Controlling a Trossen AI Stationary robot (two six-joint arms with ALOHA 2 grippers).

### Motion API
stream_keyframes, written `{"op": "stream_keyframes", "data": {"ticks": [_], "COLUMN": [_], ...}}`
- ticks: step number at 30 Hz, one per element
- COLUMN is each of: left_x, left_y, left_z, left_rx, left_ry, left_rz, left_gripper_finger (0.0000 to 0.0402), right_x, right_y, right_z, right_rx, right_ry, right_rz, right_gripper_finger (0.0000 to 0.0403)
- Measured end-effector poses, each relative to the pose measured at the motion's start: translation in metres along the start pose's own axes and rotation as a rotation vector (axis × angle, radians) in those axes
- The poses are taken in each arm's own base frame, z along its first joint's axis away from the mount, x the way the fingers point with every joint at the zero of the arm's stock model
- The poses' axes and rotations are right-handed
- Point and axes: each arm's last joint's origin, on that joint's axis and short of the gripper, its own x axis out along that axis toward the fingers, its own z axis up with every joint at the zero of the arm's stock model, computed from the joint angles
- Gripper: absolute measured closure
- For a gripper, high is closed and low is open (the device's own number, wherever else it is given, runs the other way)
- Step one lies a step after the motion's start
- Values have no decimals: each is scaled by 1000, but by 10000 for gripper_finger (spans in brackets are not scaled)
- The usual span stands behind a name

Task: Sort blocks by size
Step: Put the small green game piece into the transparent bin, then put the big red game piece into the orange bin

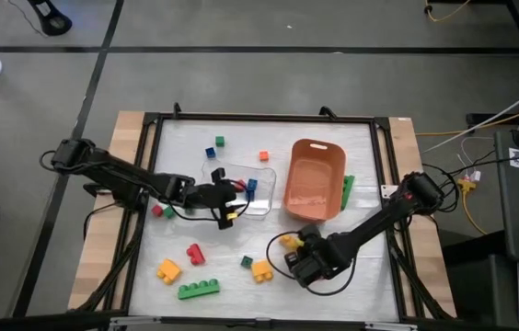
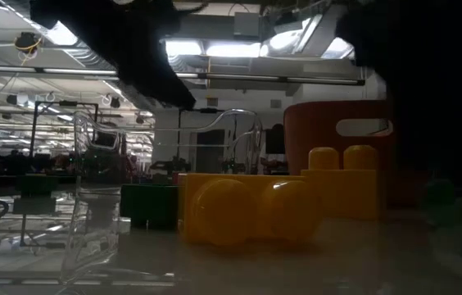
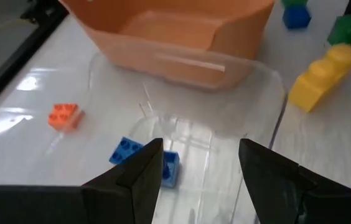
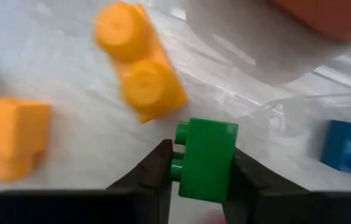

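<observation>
Table-level look across the bricks, with dark arm shapes overhead.

A large yellow two-stud brick [image 2: 247, 209] lies on its side in the foreground, its round studs facing the camera. Just behind it, to the right, a second yellow brick [image 2: 346, 184] stands upright with two studs on top. A dark green block [image 2: 149, 203] sits at the left of the foreground brick, touching or nearly so. The clear plastic tray [image 2: 133, 176] rises behind and to the left, its curved wall see-through. The orange bin [image 2: 337, 131] stands at the back right, a slot handle in its wall. Dark arm parts [image 2: 141, 57] cross the top, and a black mass fills the right side. The glossy table [image 2: 215, 266] mirrors the ceiling lights.
</observation>
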Motion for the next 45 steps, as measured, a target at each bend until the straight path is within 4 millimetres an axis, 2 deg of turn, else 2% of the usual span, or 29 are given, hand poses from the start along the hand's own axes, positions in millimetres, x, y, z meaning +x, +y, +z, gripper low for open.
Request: {"op": "stream_keyframes", "data": {"ticks": [5, 8, 11, 14, 17, 23, 28, 36, 42, 45], "left_x": [-19, -34, -48, -61, -71, -84, -87, -93, -103, -110], "left_y": [7, 13, 17, 17, 15, 8, 2, -7, -17, -24], "left_z": [12, 17, 19, 20, 21, 19, 9, -7, -26, -35], "left_rx": [-26, -27, -26, -23, -23, 0, 61, 135, 86, 145], "left_ry": [-71, -103, -113, -130, -151, -166, -89, 37, 201, 273], "left_rz": [-10, -14, -23, -41, -68, -116, -135, -165, -261, -347], "left_gripper_finger": [205, 205, 205, 205, 205, 205, 205, 205, 205, 205], "right_x": [-40, -60, -71, -70, -65, -50, -41, -31, -30, -30], "right_y": [18, 29, 38, 46, 54, 65, 58, 46, 44, 44], "right_z": [10, 18, 33, 59, 92, 156, 193, 228, 232, 231], "right_rx": [-86, -178, -276, -354, -433, -578, -554, -511, -527, -597], "right_ry": [-51, -199, -416, -588, -656, -586, -474, -354, -352, -362], "right_rz": [50, 117, 145, 113, 81, 151, 229, 290, 286, 277], "right_gripper_finger": [305, 309, 304, 299, 300, 293, 268, 245, 245, 245]}}
